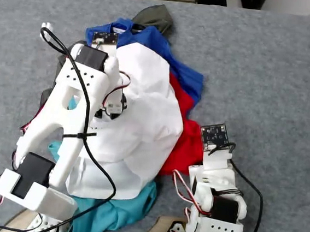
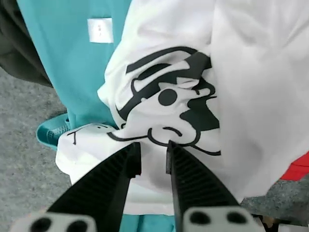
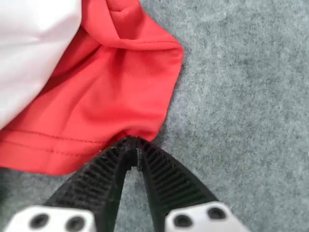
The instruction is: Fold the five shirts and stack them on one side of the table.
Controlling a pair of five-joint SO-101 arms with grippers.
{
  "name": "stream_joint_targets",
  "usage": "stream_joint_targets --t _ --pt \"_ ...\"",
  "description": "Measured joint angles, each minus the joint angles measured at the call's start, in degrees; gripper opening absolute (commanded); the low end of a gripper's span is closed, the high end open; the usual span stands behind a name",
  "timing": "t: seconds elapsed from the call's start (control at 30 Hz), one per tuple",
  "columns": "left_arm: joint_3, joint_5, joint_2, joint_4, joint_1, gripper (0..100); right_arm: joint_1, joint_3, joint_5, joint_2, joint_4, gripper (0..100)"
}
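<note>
Surface [image 1: 290, 79]: grey felt, shirts heaped.
Left jaws: narrowly parted, tips over white shirt [image 2: 251, 72].
Right jaws: closed, empty, at red shirt [image 3: 111, 82] hem.

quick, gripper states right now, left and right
Left gripper: slightly open, over the white shirt.
Right gripper: closed, empty, at the red shirt edge.

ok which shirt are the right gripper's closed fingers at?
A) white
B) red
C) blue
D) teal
B: in the right wrist view the right gripper has its fingers pressed together at the hem of the red shirt.
</note>
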Motion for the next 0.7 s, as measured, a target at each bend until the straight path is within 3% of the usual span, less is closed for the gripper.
stream_joint_targets --t 0.1,0.33,0.57,0.7 --pt "0.0 -0.4 0.0 -1.0 0.0 1 0.0 0.0 0.0 0.0 0.0 0.5" --pt "-5.5 -2.7 0.0 -1.1 0.0 5 0.0 0.0 0.0 0.0 0.0 0.5" --pt "-7.8 -9.7 -0.1 -2.2 0.0 36 0.0 0.0 0.0 0.0 0.0 0.5" --pt "-6.6 -10.3 -0.1 -3.4 0.0 37 0.0 0.0 0.0 0.0 0.0 0.5"
